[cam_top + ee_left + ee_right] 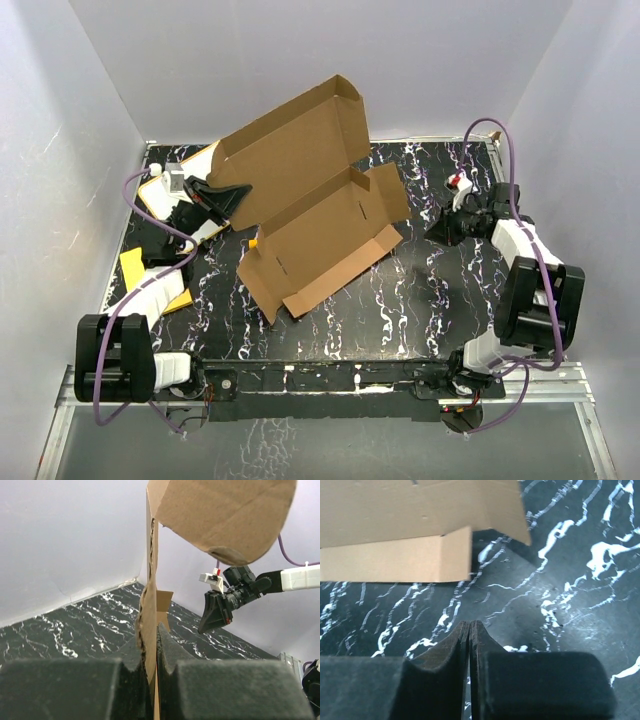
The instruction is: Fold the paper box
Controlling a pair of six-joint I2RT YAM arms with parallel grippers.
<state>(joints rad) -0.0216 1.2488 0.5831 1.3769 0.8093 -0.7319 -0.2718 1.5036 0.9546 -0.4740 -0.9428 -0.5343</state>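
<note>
The brown cardboard paper box [320,225] lies partly folded at the middle of the black marbled table, its big lid panel [285,150] tilted up toward the back left. My left gripper [238,192] is shut on the left edge of that lid; in the left wrist view the cardboard edge [151,605] runs upright between the foam pads [172,650]. My right gripper [440,232] hovers to the right of the box, shut with nothing in it. In the right wrist view its gripper [470,625] points at bare table, a box side wall [395,557] further off.
A white board with an orange rim [180,185] lies at the back left under the left arm. A flat orange-yellow sheet [135,268] rests by the left edge. White walls enclose the table on three sides.
</note>
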